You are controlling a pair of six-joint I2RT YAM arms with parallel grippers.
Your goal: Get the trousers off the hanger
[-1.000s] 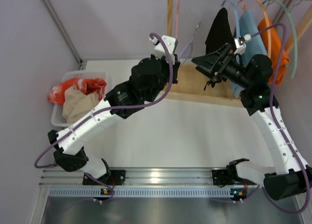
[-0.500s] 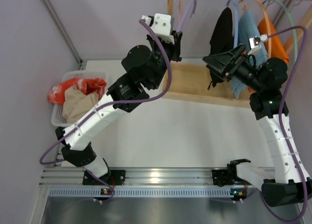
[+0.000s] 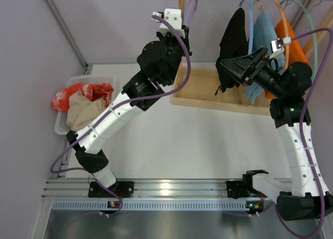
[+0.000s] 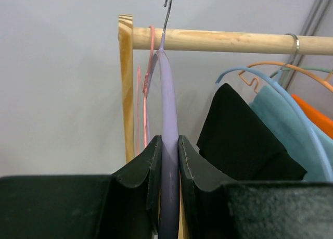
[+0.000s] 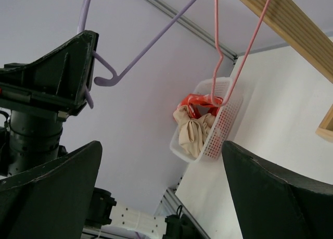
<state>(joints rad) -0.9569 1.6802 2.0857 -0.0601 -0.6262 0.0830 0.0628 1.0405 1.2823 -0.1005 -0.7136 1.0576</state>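
hanger [image 4: 169,93]: smooth, faintly glossy coating, bare metal wire on top
rail [image 4: 223,40]: matt grained wood
trousers [image 5: 190,135]: soft creased cloth
basket [image 5: 221,127]: perforated plastic
left gripper [image 4: 169,142]: matt black plastic

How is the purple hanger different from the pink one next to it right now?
The purple hanger is pinched in the left claw; the pink hanger hangs free from the wooden rail, untouched. The pink hanger sits closer to the upright post; the purple hanger is between it and the black garment. Both are bare, with no clothes on them.
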